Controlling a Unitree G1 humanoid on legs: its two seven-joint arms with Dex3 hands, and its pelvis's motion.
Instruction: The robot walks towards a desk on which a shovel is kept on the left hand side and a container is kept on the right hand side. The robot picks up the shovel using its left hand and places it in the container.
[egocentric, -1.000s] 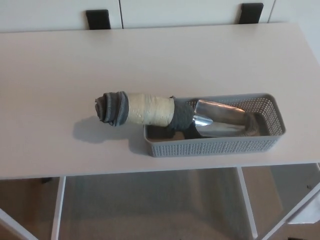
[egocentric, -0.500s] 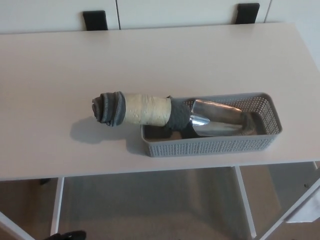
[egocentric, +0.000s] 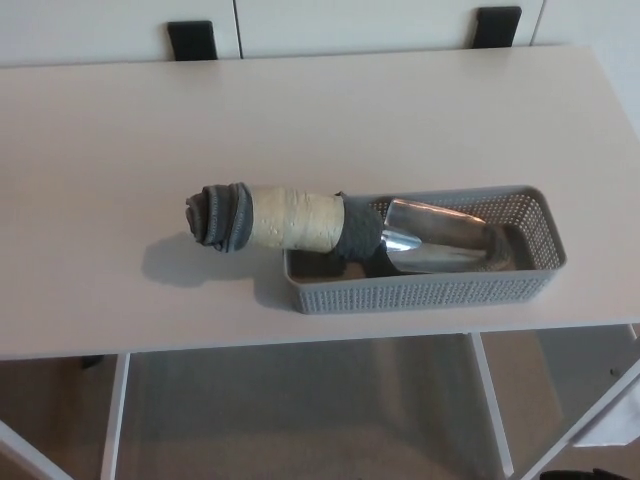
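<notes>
Against the picture of half a second ago almost nothing differs: the whole scene sits a touch lower and to the right, which is the camera's shift, and the dark shape that showed at the bottom edge near the left table leg is gone. The shovel and container lie as they did.

Of the robot's hands only a bit of the right one shows, at the bottom right edge of the head view, so whether their fingers are spread or pressed together cannot be told, and with so little of a hand to measure from, places are given by the things themselves.

The shovel with a shiny silver metal scoop, cream-wrapped handle and grey rubber end (egocentric: 300, 220) lies with its scoop inside the grey perforated plastic rectangular container (egocentric: 420, 293). Its handle rests over the container's left short wall and juts out to the left above the pale beige rectangular desk (egocentric: 320, 110), throwing a shadow on the top. The container stands near the desk's front edge, right of centre. Two black brackets (egocentric: 191, 39) show beyond the far edge.
</notes>
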